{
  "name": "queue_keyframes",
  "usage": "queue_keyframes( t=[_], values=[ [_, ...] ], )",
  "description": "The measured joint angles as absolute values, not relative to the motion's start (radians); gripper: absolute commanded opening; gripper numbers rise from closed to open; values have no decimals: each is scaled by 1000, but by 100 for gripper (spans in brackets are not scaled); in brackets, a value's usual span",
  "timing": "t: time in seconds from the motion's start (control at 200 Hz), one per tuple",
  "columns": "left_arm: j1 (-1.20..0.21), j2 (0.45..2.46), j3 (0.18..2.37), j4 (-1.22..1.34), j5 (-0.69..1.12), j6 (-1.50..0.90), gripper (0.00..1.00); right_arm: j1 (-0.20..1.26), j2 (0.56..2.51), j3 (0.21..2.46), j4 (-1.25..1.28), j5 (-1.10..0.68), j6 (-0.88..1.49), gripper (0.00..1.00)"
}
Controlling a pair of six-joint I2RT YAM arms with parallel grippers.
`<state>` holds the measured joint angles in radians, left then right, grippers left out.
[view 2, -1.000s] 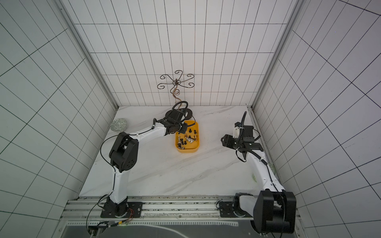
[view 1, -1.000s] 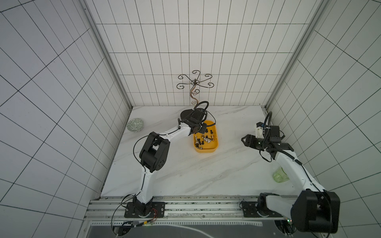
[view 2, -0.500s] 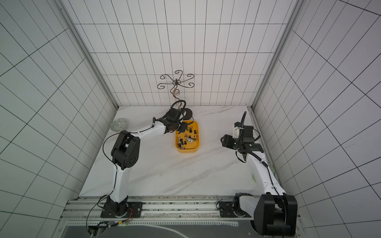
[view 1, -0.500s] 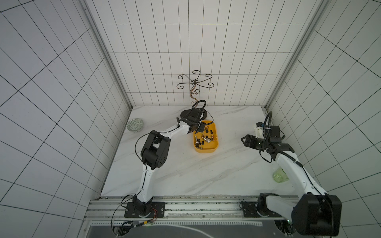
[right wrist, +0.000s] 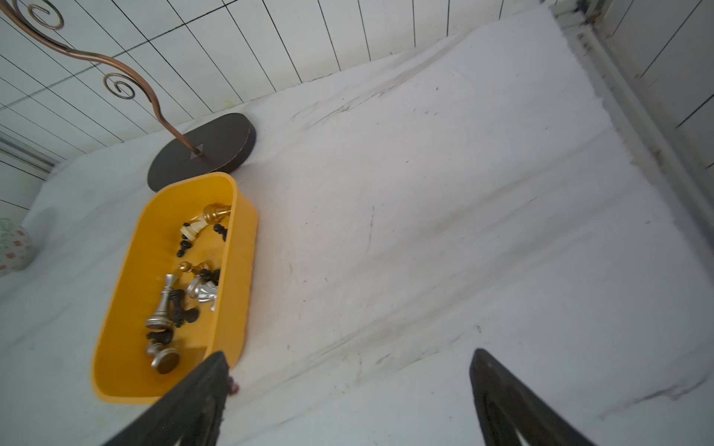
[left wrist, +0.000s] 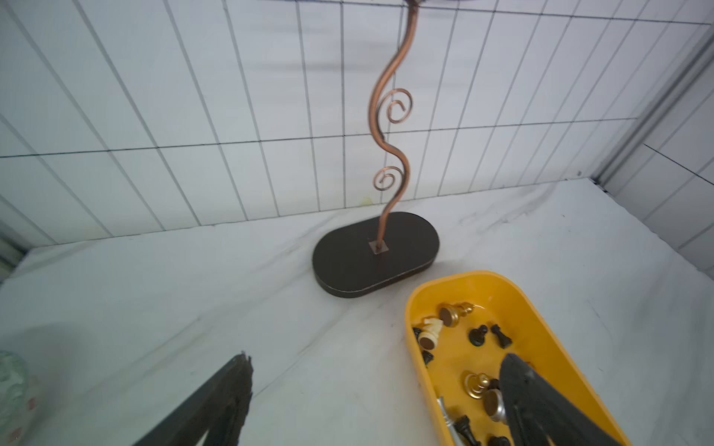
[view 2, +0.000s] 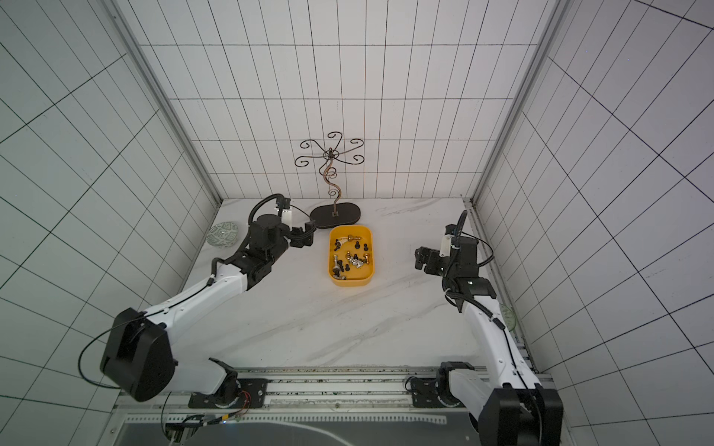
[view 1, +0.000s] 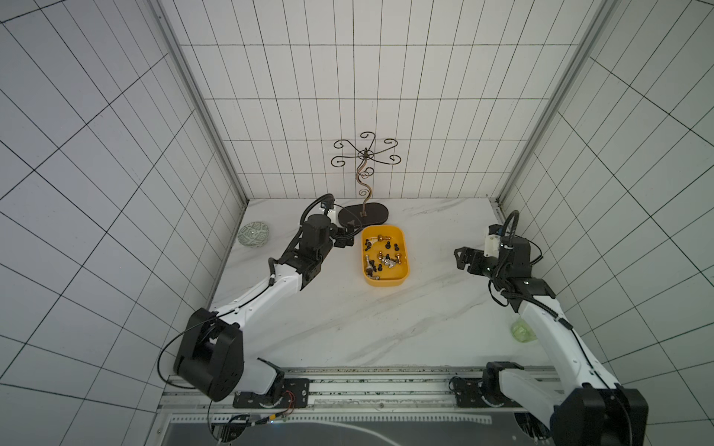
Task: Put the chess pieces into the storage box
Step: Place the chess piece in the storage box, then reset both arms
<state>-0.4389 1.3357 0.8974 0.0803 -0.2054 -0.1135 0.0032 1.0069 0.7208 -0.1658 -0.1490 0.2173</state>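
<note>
The yellow-orange storage box (view 1: 386,284) (view 2: 349,282) stands mid-table toward the back. Every chess piece I can see lies inside it (view 1: 380,260) (view 2: 349,262): black pawns, silver ones (right wrist: 201,289), gold ones (left wrist: 477,382) and a cream one (left wrist: 430,332). My left gripper (view 1: 345,241) (left wrist: 376,359) is open and empty just left of the box's far corner. Neither of its fingers (left wrist: 533,401) reaches over the box (left wrist: 541,309). My right gripper (view 1: 461,258) (right wrist: 349,353) hangs open and empty to the right of the box (right wrist: 239,270), well apart from it.
A scrolled wire stand on a dark oval base (view 1: 363,213) (left wrist: 374,255) stands right behind the box. A green-white patterned bowl (view 1: 253,233) sits by the left wall. A pale green object (view 1: 521,332) lies near the right wall beside my right arm.
My left gripper has drawn back from above the box to its left side and opened. My right gripper has opened wider without moving from its spot.
</note>
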Motion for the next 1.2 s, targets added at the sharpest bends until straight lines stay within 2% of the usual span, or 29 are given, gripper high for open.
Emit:
queue_keyframes(
  t=[0.18,0.3,0.53,0.67,0.705,0.9,1.204],
  values=[
    [-368,1149,568,263,-370,-46,98,2,931,463,179,28,127,99],
    [-318,1135,434,366,-430,-13,98,2,967,289,449,83,77,99],
    [-245,1360,378,563,-506,-5,97,1,1293,220,845,123,20,99],
    [-191,1515,411,691,-477,10,98,-10,1492,222,1087,117,16,99],
    [-174,1543,411,739,-459,9,96,-13,1530,223,1112,116,17,99],
    [-103,1565,358,904,-360,-3,98,-15,1550,222,1209,129,23,99],
    [-105,1567,359,926,-312,-4,98,-20,1546,222,1232,162,30,99]
  ],
)
